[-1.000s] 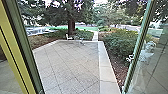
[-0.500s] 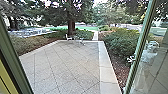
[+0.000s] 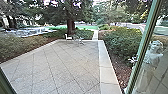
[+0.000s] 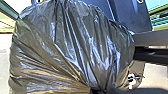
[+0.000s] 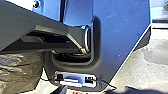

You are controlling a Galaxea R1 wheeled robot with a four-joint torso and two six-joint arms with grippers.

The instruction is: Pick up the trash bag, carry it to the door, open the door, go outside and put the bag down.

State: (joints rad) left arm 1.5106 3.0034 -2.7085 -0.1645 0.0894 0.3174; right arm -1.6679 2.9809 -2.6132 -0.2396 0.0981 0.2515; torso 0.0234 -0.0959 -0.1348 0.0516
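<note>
The head camera has moved forward through the doorway, leaving the left door post at the view's lower left. The dark trash bag is near the robot's base, its gathered neck clamped in the fingers of the left gripper; the right gripper's state I cannot tell. Ahead lie paving, a white chair and a tree trunk.

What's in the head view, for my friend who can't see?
A paved yard past a green door frame, with a tree and white chair at the far end, bushes beside it, and a pale statue behind the glass at right.
</note>
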